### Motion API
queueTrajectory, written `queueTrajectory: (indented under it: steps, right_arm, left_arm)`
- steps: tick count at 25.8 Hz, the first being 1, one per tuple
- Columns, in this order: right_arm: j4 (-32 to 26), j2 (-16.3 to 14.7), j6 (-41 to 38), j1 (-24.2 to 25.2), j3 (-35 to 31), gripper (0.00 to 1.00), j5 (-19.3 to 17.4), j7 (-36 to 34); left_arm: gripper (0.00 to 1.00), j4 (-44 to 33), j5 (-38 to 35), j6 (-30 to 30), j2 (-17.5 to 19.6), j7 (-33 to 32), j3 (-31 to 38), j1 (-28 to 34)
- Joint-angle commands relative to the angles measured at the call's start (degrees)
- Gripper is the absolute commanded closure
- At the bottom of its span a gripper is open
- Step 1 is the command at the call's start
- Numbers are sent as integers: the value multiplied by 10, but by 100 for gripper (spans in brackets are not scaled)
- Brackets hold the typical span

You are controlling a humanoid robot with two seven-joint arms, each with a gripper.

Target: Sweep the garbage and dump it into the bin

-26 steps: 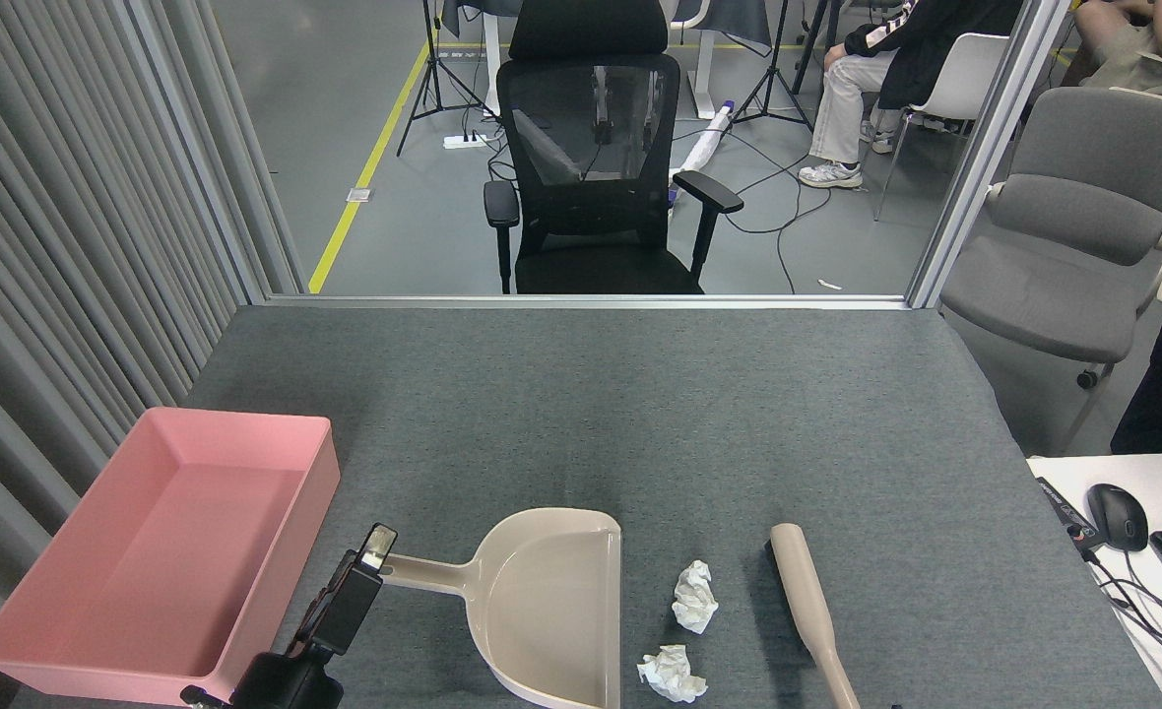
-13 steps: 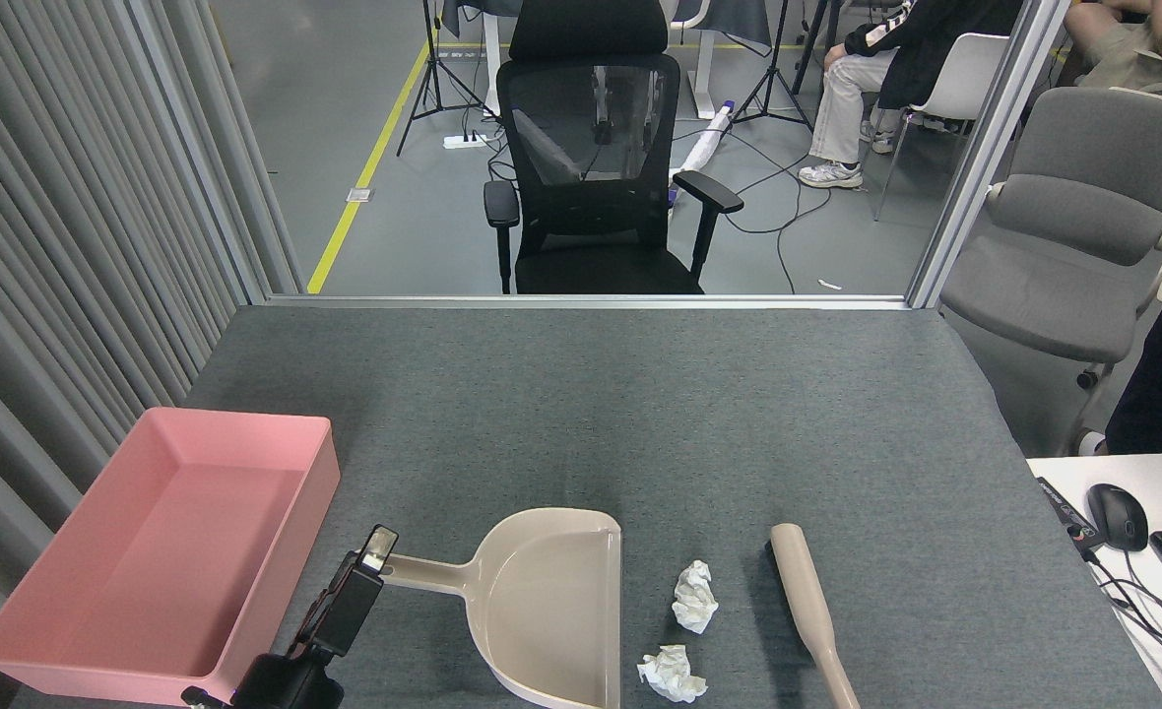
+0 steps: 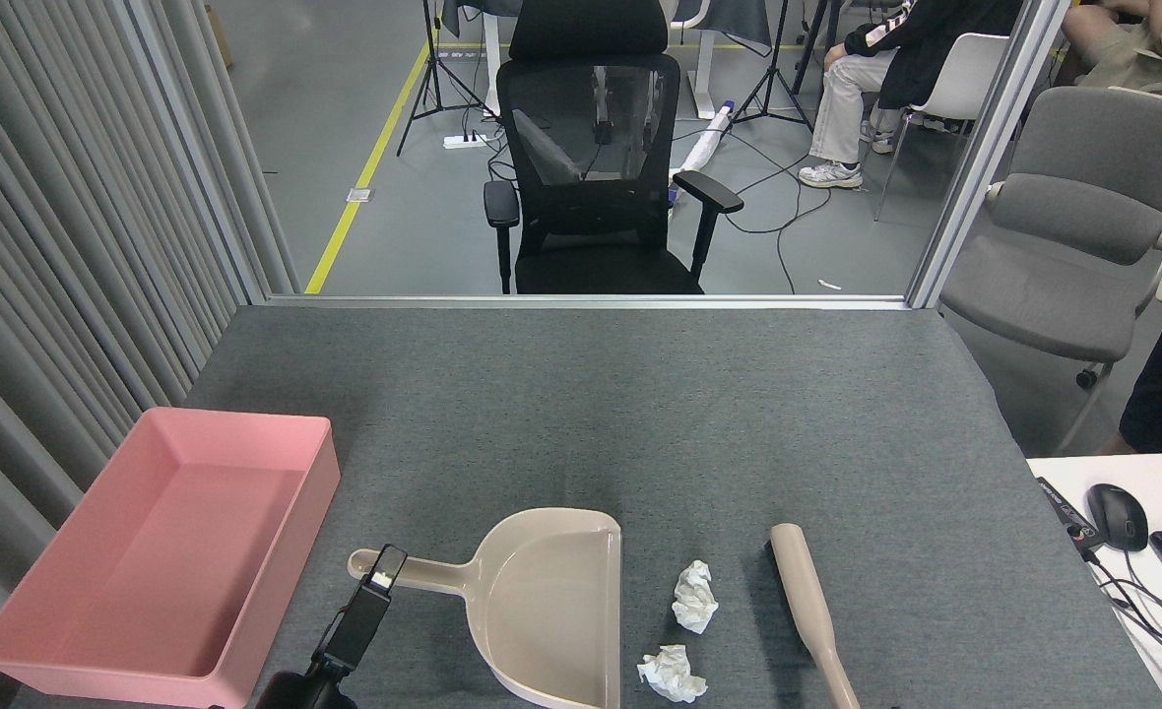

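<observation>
Two crumpled white wads of garbage lie on the grey table, one [image 3: 695, 596] just right of the beige dustpan [image 3: 551, 611] and the other [image 3: 672, 674] near the front edge. The pink bin [image 3: 162, 551] stands at the front left with nothing in it. My left gripper [image 3: 384, 573], dark and seen end-on, sits over the dustpan's handle [image 3: 423, 573], whose rounded end shows to its left. Whether it grips the handle cannot be made out. My right gripper is out of view.
A beige brush [image 3: 809, 611] lies right of the wads, its handle running off the bottom edge. A black office chair [image 3: 591, 167] stands beyond the table's far edge. A white desk with a mouse [image 3: 1118, 517] is at the right.
My left gripper has shifted to the right and lower along the dustpan handle, uncovering the handle's rounded end. Dustpan, wads and brush have not moved.
</observation>
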Motion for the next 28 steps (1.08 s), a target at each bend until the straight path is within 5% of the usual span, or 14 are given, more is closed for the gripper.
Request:
queueTrajectory:
  steps: [1, 15, 17, 28]
  right_arm:
    - [6, 0, 0, -1, 0, 11, 1, 0]
    - [8, 0, 0, -14, 0, 25, 1, -1]
    - [8, 0, 0, -14, 0, 43, 1, -2]
    - [13, -1, -4, -17, 0, 42, 1, 0]
  left_arm:
    - [1, 33, 10, -20, -1, 3, -1, -2]
    - [1, 42, 10, -23, -2, 4, -6, -4]
    - [1, 42, 10, -23, -2, 4, -6, -4]
    - [1, 40, 9, -23, -2, 4, -6, -4]
